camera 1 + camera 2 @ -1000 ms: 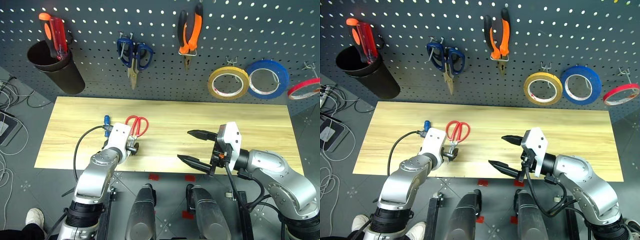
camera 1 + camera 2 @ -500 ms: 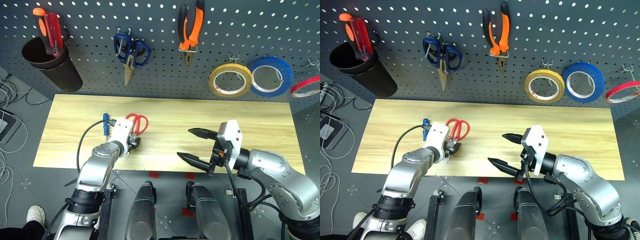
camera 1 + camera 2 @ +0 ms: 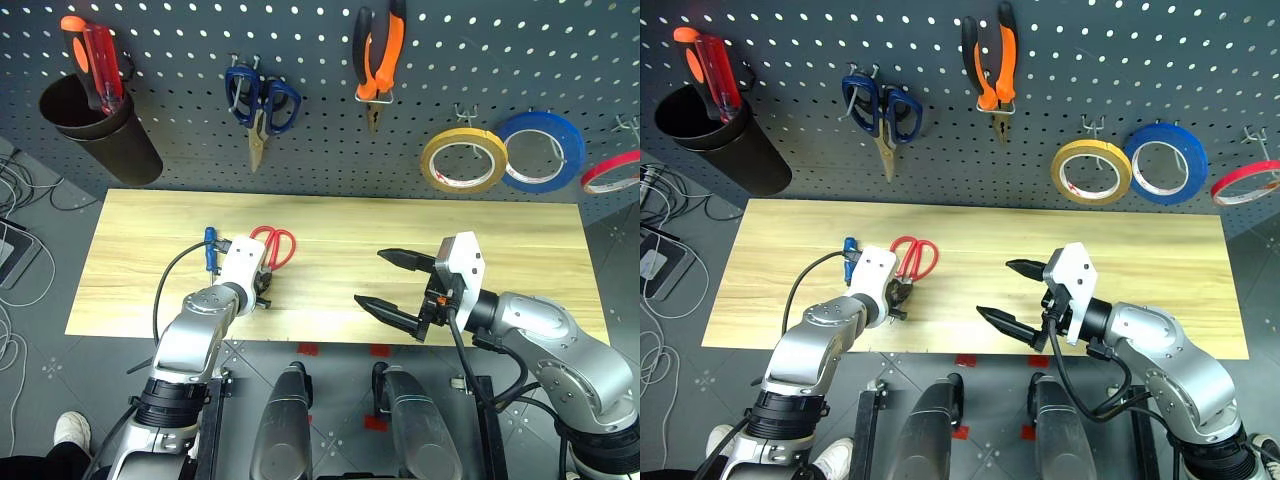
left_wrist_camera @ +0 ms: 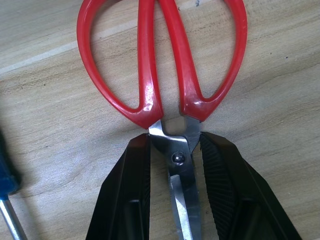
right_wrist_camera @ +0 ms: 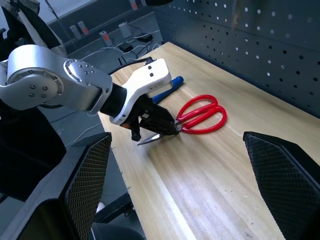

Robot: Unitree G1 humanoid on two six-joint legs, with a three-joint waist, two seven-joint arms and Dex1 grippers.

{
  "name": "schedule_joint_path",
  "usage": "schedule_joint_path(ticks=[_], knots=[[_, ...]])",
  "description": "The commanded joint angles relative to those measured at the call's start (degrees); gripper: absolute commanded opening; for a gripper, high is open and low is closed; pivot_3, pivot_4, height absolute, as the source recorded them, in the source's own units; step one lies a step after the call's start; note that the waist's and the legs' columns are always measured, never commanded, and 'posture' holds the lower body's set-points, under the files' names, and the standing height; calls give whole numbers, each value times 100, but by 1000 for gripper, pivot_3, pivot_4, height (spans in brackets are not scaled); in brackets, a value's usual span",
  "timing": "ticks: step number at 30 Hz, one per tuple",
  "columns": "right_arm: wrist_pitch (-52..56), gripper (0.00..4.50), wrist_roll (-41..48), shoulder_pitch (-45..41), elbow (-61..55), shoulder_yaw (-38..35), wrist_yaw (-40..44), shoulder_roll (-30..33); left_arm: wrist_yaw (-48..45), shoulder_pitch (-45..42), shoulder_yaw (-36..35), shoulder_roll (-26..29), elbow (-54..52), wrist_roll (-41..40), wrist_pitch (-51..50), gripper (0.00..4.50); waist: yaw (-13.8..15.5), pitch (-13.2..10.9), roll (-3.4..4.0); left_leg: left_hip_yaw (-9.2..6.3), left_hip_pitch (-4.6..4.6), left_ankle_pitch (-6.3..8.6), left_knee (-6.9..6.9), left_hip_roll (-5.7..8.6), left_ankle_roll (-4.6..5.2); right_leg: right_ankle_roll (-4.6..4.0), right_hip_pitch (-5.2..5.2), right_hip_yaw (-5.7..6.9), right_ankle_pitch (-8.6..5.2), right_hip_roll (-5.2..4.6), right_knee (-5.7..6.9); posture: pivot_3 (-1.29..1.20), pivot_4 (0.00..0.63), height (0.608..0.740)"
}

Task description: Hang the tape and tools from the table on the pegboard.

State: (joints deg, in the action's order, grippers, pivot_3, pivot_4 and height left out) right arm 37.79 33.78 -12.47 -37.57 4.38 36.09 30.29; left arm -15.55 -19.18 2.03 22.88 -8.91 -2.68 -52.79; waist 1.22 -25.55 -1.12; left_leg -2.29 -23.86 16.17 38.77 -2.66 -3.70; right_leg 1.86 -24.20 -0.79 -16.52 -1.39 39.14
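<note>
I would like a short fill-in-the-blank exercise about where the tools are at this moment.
1. The left gripper has its fingers on either side of the red-handled scissors, just below their ____ handles.
2. The pliers hang on the ____.
3. The blue-handled screwdriver lies on the ____.
4. The right gripper is ____.

Missing words: red; pegboard; table; open

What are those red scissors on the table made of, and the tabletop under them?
The red-handled scissors: the loops look like glossy moulded plastic, showing bright highlights; the blades look like bare steel, grey and reflective with a rivet. The pale-yellow plank table looks like light matte wood, with visible grain lines, possibly laminate.
</note>
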Motion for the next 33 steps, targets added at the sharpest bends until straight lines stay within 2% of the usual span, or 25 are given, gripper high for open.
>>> schedule_joint_path(ticks=[1,9,16,26,33], knots=[[-224,4500,8,6,-82,-67,9,-61,-63,150,87,104,-230,71,168,1134,-1,0,0,0,-1,-1,0,-1,-3,0,-1,0,0,0,-1,44,448,740],[-442,4500,106,135,-159,-412,-144,-277,-165,812,522,416,-1413,432,1473,1134,9,44,-3,-8,-20,-17,-7,-5,-34,0,-9,7,0,-44,-14,44,363,740],[-578,4500,220,261,-251,-661,-310,-421,-93,1462,450,569,-1982,752,2872,1134,14,210,-4,0,-32,-24,-9,4,-47,6,-11,38,3,-64,-17,65,289,740],[-883,4500,68,168,-50,-583,-333,-507,203,1448,311,516,-1732,1279,4971,1134,21,550,-11,3,-42,-25,-8,28,-47,6,-10,55,3,-58,-22,91,230,740],[-1099,4500,-31,37,162,-549,-270,-496,550,1188,57,319,-1391,1519,5590,1134,25,777,-19,2,-42,-25,-7,31,-44,6,-7,56,3,-39,-20,96,202,740]])
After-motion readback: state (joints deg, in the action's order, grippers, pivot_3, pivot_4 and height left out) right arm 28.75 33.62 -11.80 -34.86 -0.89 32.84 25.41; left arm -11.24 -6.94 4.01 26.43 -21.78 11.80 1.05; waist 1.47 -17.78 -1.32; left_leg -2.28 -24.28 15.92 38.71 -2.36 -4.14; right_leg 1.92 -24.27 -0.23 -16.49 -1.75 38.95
